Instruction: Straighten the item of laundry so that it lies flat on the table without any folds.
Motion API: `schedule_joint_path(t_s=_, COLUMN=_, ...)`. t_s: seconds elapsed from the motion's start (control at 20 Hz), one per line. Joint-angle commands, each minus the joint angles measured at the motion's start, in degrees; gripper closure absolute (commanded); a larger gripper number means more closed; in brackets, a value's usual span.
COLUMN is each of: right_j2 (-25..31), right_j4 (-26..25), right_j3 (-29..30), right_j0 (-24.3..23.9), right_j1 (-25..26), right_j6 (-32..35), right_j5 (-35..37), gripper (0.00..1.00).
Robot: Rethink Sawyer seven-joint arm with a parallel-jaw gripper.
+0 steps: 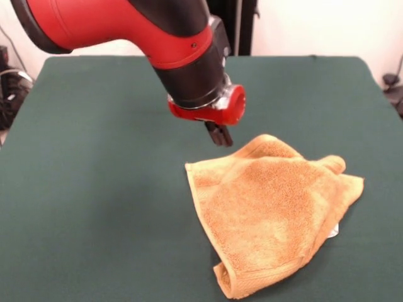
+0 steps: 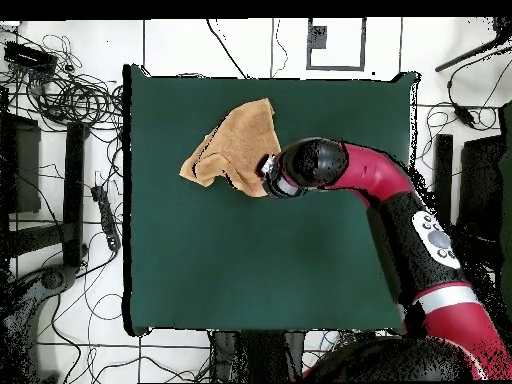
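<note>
On the table [image 1: 94, 189], rumpled towel [image 1: 271, 207]; claw [image 1: 219, 134] above (grip state unclear)

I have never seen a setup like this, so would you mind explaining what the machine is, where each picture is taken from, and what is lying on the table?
The machine is a red and black robot arm with a small claw at its tip. One picture is taken from across the table, facing the robot, so the arm comes down from the top. The other looks straight down from above, with the robot's base at the bottom; there the arm reaches in from the right.

On the green table lies one thing: an orange-tan towel, crumpled and folded over itself, not flat. The claw hangs well above the table beside the towel's far edge. It holds nothing that I can see; whether it is open or shut I cannot tell.
</note>
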Motion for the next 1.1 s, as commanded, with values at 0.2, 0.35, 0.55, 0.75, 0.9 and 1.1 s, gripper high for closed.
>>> schedule_joint_path(t_s=0.2, right_j2=1.0, right_j4=-0.3, right_j3=-3.1, right_j0=5.6, right_j1=6.3, right_j6=-4.7, right_j5=0.3, gripper=1.0)
schedule_joint_path(t_s=0.35, right_j2=0.8, right_j4=-0.6, right_j3=-3.4, right_j0=5.5, right_j1=9.0, right_j6=-5.4, right_j5=-1.3, gripper=1.0)
schedule_joint_path(t_s=0.55, right_j2=0.5, right_j4=-1.7, right_j3=-1.6, right_j0=4.4, right_j1=9.5, right_j6=-8.0, right_j5=-0.1, gripper=1.0)
schedule_joint_path(t_s=0.75, right_j2=1.1, right_j4=-2.1, right_j3=1.5, right_j0=1.8, right_j1=8.6, right_j6=-10.4, right_j5=0.2, gripper=1.0)
schedule_joint_path(t_s=0.9, right_j2=1.4, right_j4=-1.9, right_j3=1.1, right_j0=0.6, right_j1=8.6, right_j6=-12.2, right_j5=2.7, gripper=1.0)
schedule_joint_path(t_s=1.1, right_j2=2.1, right_j4=-2.6, right_j3=-0.7, right_j0=-0.5, right_j1=10.6, right_j6=-13.5, right_j5=2.6, gripper=1.0)
